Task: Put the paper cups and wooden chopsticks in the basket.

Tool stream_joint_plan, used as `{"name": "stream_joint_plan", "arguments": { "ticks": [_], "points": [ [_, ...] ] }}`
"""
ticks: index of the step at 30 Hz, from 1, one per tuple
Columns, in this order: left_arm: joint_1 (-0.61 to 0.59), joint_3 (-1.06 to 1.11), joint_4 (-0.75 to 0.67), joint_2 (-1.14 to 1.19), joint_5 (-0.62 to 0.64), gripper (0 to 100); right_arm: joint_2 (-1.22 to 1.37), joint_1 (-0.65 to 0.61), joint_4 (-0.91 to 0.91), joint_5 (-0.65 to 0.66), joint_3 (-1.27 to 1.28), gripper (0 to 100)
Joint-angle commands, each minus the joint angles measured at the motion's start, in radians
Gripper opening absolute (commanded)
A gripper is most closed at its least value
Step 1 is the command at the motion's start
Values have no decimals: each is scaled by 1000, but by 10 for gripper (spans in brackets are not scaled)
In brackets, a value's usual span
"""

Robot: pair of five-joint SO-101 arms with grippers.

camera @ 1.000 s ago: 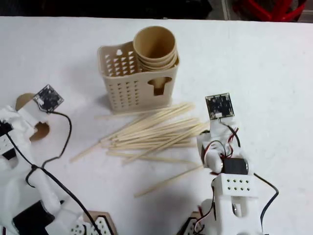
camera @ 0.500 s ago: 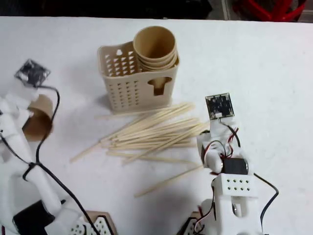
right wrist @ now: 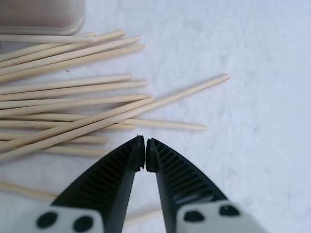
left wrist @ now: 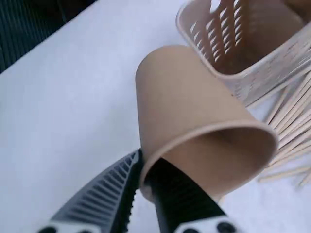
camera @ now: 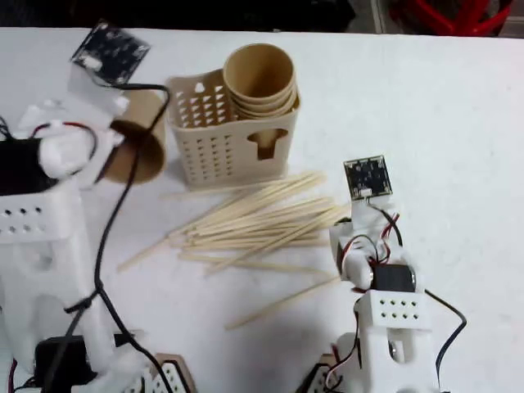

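My left gripper (left wrist: 143, 167) is shut on the rim of a brown paper cup (left wrist: 194, 131), one finger inside and one outside; the paper cup (camera: 135, 151) hangs tilted just left of the beige slotted basket (camera: 214, 151). A stack of paper cups (camera: 260, 80) stands in the basket's right half. Several wooden chopsticks (camera: 254, 221) lie scattered on the white table in front of the basket. My right gripper (right wrist: 145, 154) is shut with nothing in it, its tips just above the table at the near edge of the chopsticks (right wrist: 73, 107).
The basket's corner (right wrist: 43, 17) sits beyond the chopsticks in the right wrist view. The basket's left half (left wrist: 243, 43) is open and holds nothing visible. White table stretches free to the right of the right arm (camera: 385, 311).
The left arm has lifted the paper cup from the table's left side and carried it up and rightward to beside the basket. The right arm has not moved.
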Motion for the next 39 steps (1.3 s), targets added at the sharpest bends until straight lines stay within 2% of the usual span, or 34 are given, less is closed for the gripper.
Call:
{"name": "stream_joint_plan", "arguments": {
  "ticks": [1, 13, 18, 22, 30, 39],
  "points": [
    [150, -121, -12, -28, 91, 20, -13, 7, -19, 2, -8, 24],
    [361, -244, -137, -28, 203, 20, -15, 7, -19, 2, -8, 24],
    [380, -244, -173, -28, 222, 20, -16, 7, -19, 2, -8, 24],
    [383, -244, -256, -28, 259, 20, -18, 7, -19, 2, -8, 24],
    [506, -233, -404, -27, 275, 20, -18, 7, -19, 2, -8, 24],
    [524, -244, -416, 147, 275, 20, -18, 7, -19, 2, -8, 24]
  ]
}}
